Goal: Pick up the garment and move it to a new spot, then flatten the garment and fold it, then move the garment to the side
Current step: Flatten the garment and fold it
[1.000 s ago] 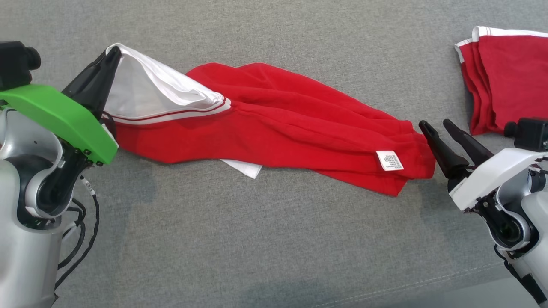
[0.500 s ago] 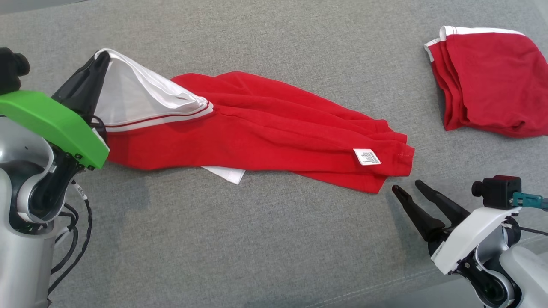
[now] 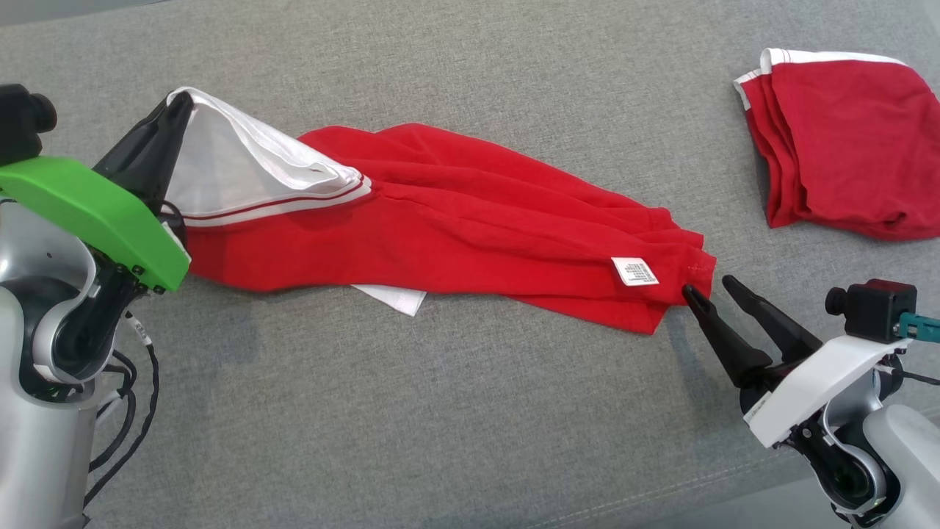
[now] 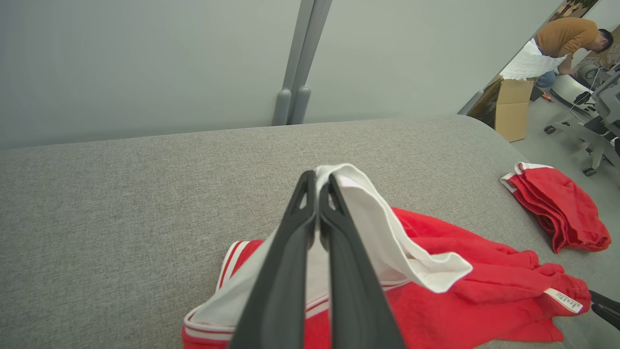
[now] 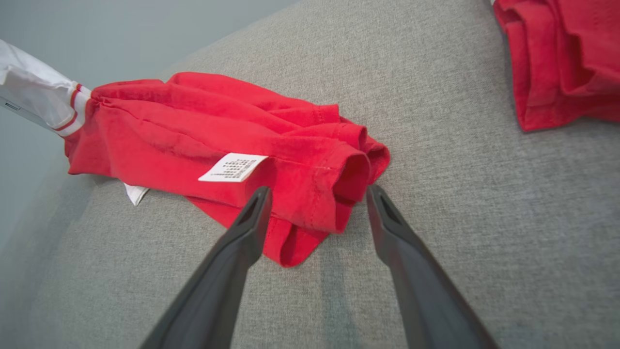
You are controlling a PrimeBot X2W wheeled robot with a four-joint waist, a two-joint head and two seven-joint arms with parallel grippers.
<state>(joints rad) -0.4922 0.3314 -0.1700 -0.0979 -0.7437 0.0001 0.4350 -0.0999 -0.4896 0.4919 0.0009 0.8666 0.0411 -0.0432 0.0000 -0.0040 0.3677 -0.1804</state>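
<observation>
- Head view: red garment [image 3: 477,220] lies stretched out long across the grey fabric surface [image 3: 440,411]. Left gripper [image 3: 178,106] has its fingers pinched on the white end, raised off the surface. Right gripper [image 3: 706,286] has its fingers spread wide, tips at the hem by the care label [image 3: 635,271].
- L wrist view: fingers clamped on white cloth, which drapes limp. Soft, light, zero stiffness.
- R wrist view: bunched hem sits between the open fingers, not gripped yet. Best hold imo: pinch all the hem layers together, or one slips out.

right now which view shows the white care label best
The right wrist view: the small white printed care label lies close and face-on on the red fabric garment. The head view shows it small; the left wrist view, a far sliver.
</observation>
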